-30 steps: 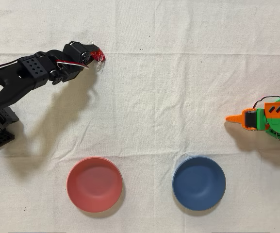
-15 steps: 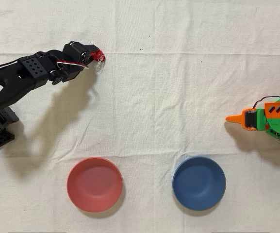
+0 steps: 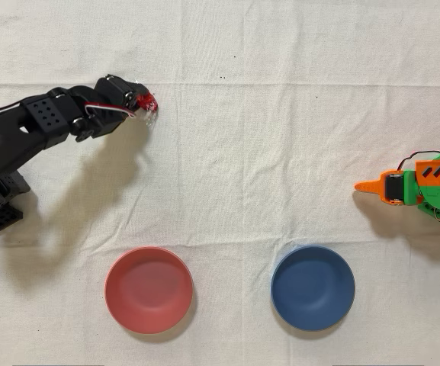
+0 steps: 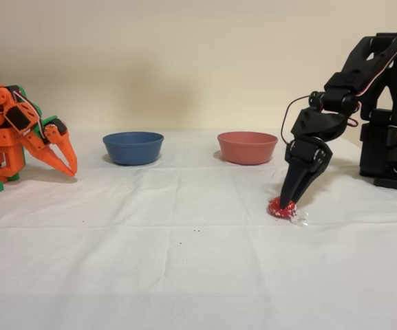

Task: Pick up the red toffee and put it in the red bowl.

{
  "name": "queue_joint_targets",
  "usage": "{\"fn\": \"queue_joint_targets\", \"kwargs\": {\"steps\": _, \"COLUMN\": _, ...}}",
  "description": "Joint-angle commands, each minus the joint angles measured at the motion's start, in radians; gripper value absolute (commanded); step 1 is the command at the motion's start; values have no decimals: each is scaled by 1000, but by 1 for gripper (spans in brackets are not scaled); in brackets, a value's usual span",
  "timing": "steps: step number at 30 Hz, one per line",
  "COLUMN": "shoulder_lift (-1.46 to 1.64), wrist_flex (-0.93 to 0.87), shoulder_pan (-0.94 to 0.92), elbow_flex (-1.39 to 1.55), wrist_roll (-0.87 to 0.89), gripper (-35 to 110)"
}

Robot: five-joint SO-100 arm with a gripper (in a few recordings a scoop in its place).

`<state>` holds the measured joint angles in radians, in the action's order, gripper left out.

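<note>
The red toffee [image 3: 149, 101] [image 4: 281, 208] is pinched between the tips of the black arm's gripper [image 3: 143, 101] [image 4: 288, 202], low at the cloth in the fixed view, with a clear twisted end poking out beside it. The fingers point steeply down and are shut on the candy. Whether the toffee touches the cloth I cannot tell. The salmon-red bowl [image 3: 149, 290] [image 4: 247, 152] stands empty, well below the gripper in the overhead view and behind and to its left in the fixed view.
A dark blue bowl [image 3: 313, 287] [image 4: 133, 151] sits beside the red one. The idle orange arm [image 3: 422, 187] [image 4: 19, 130] rests at the right edge in the overhead view. A white wrinkled cloth covers the table.
The gripper, with the toffee in its tips, has shifted slightly left and down in the overhead view. Bowls and the orange arm are unmoved.
</note>
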<state>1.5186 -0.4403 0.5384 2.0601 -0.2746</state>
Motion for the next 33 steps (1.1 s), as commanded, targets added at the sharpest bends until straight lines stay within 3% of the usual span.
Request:
{"fn": "queue_joint_targets", "kwargs": {"steps": 1, "shoulder_lift": 153, "wrist_flex": -43, "shoulder_pan": -15, "elbow_flex": 11, "wrist_roll": -23, "gripper": 7}}
{"fn": "queue_joint_targets", "kwargs": {"steps": 14, "shoulder_lift": 411, "wrist_flex": -190, "shoulder_pan": -130, "elbow_flex": 72, "wrist_roll": -72, "gripper": 6}}
{"fn": "queue_joint_targets", "kwargs": {"steps": 33, "shoulder_lift": 661, "wrist_flex": -410, "shoulder_pan": -453, "elbow_flex": -66, "wrist_roll": -160, "gripper": 6}}
